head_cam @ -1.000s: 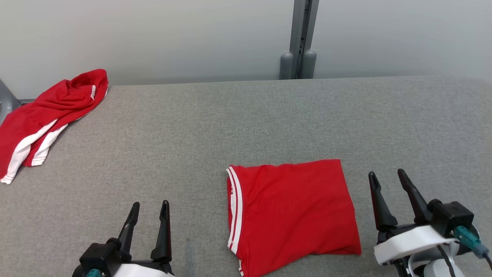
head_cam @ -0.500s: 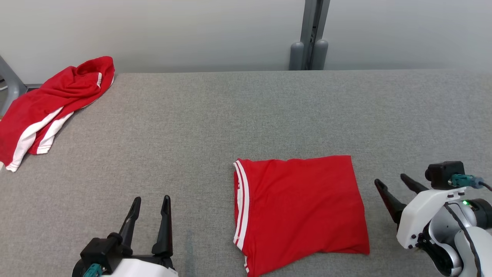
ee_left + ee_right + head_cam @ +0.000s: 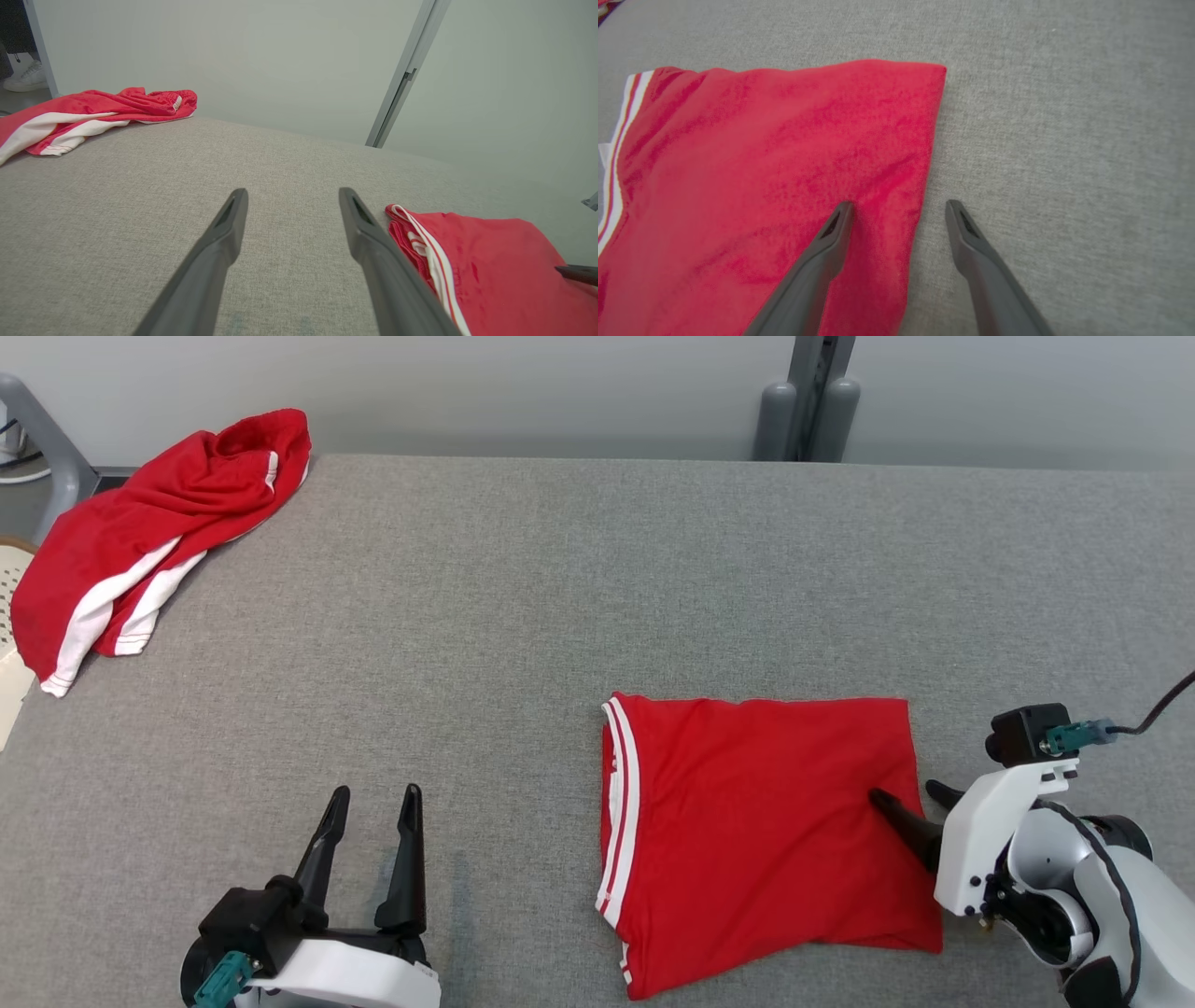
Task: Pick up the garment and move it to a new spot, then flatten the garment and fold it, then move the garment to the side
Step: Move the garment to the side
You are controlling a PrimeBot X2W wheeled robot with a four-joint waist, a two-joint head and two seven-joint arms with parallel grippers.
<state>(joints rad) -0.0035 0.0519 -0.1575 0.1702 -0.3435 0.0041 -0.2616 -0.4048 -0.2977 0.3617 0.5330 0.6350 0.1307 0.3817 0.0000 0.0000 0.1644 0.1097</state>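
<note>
The garment (image 3: pixel 756 831), red with white stripes along its left edge, lies folded into a rough square on the grey table (image 3: pixel 523 597), to the right of centre near the front. My right gripper (image 3: pixel 906 793) is open and straddles its right edge. In the right wrist view one finger rests over the red cloth (image 3: pixel 761 186) and the other over bare table, so the right gripper (image 3: pixel 899 204) spans the fold. My left gripper (image 3: pixel 375 791) stands open at the lower left, apart from the garment (image 3: pixel 490 270). Nothing lies between the left gripper's (image 3: pixel 293 192) fingers.
A second red garment with white bands (image 3: pixel 159 532) lies crumpled on the table's far left corner, also in the left wrist view (image 3: pixel 93 112). A grey post (image 3: pixel 808 401) stands behind the far edge. A pale basket (image 3: pixel 7 616) sits off the left edge.
The head camera has tilted, shifting the whole picture. My right gripper has turned and moved left from beside the garment onto its right edge. The left gripper has stayed where it was.
</note>
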